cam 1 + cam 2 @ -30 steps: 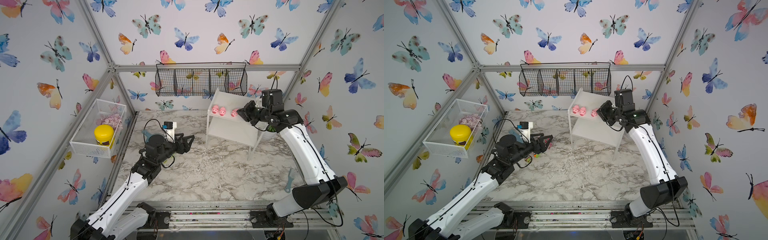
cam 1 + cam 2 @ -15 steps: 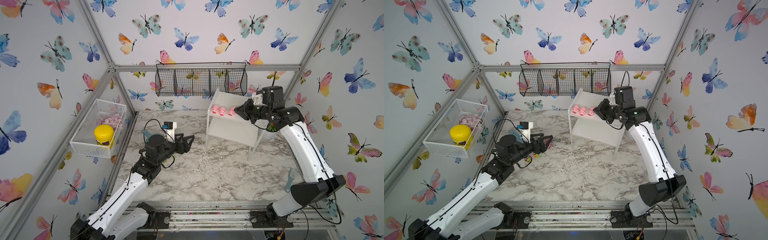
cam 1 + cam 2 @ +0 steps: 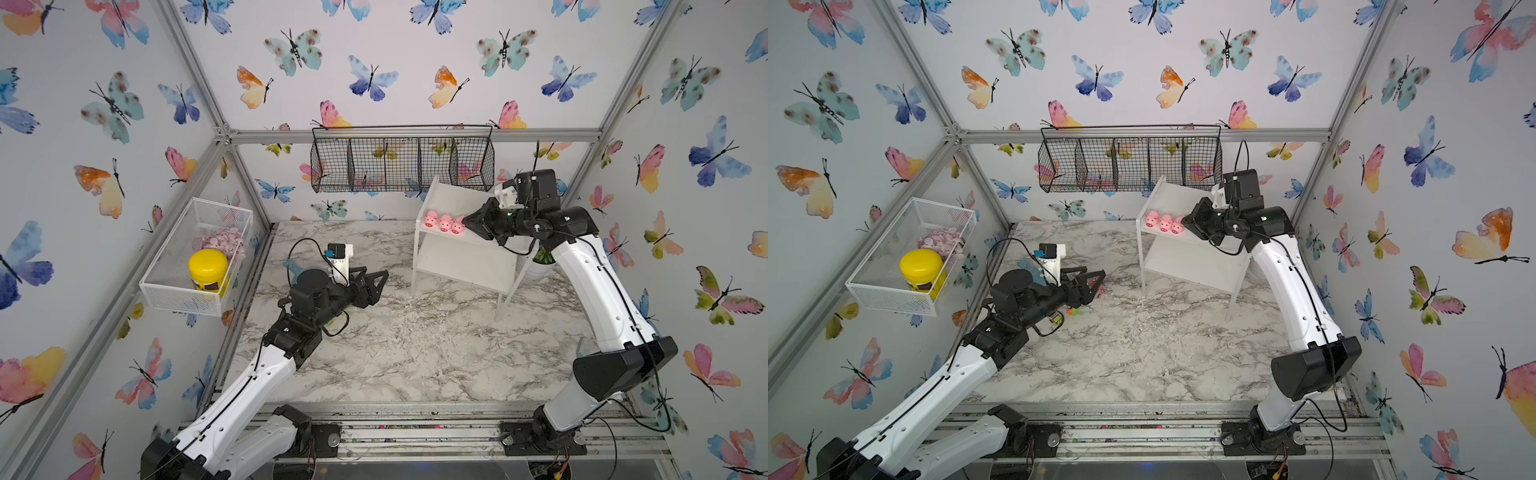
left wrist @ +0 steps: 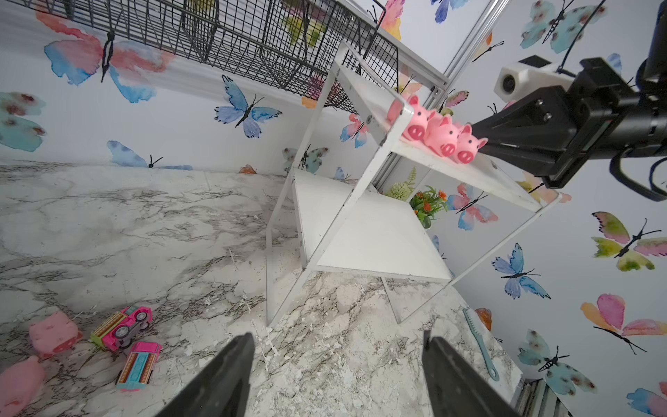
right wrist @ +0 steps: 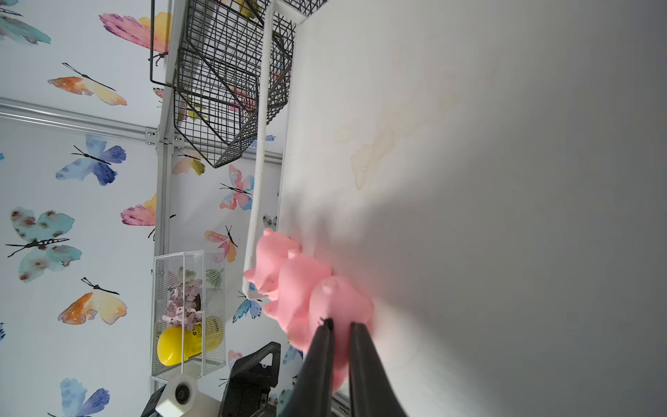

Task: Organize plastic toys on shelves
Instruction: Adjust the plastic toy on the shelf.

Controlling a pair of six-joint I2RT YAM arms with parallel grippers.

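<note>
Three pink pigs point(image 3: 445, 222) sit in a tight row on the top board of the white shelf point(image 3: 463, 259). They're right at that board's front left corner, each one touching its neighbour, snouts poking out past the edge. The right tool point(image 3: 468, 221) is level with that board and aimed at the back of the last pig in the row. In the right wrist view its fingers point(image 5: 321, 346) are pinched down to a thin slit, way too narrow to be wrapped round the pig's body, so it isn't gripping the pig. The tips look like they're right up against the pig, but it's blurry there, so there's no saying for sure that they touch.

The left tool point(image 3: 372, 283) hangs over the left half of the worktop point(image 3: 415, 353), well apart from the shelf, jaws spread wide with nothing between them. In the left wrist view two little trucks point(image 4: 121, 326) lie on the worktop just beside each other, one pink and green, one pink and teal. Two more pigs point(image 4: 54, 332) lie near them.

A black wire basket point(image 3: 401, 164) hangs on the back wall, just above the shelf's back edge.
</note>
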